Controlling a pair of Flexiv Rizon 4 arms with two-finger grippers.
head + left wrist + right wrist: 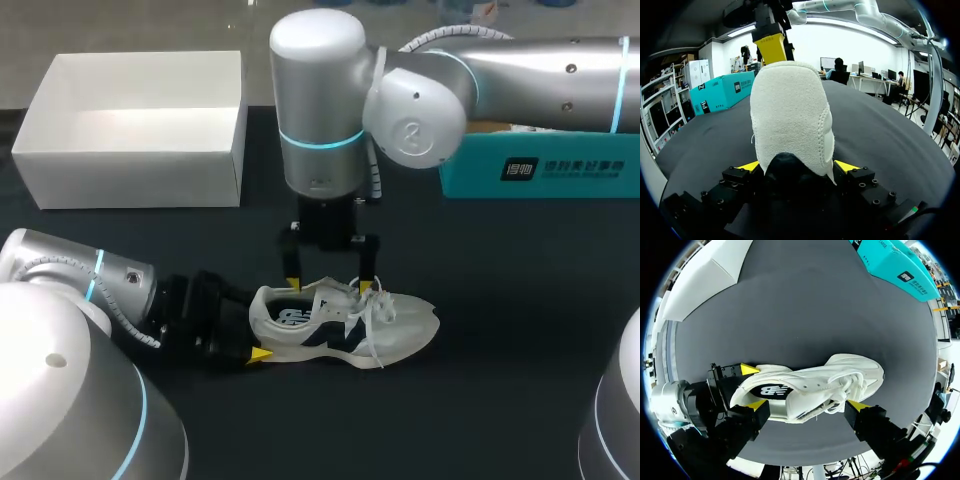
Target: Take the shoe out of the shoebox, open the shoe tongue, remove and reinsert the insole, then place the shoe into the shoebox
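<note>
1. Over the frame's middle, right gripper (329,285) hangs spread wide, gripping nothing. Its tips are at the collar and laces of the shoe (340,325) — contact unclear.
2. Lower left, left gripper (796,167) is clenched on the shoe's heel, steadying it on the table (500,300).
3. Shoebox (130,175) sits upper left, well apart — tongue-opening seems in hand; next, the right fingers should pinch the tongue.

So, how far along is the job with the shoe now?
Done: the shoe lies on the table, out of the white shoebox. In hand: the left gripper clamps its heel, and the right gripper hangs open over its opening. Apparently left: opening the tongue, taking out and reinserting the insole, returning the shoe to the box.
</note>
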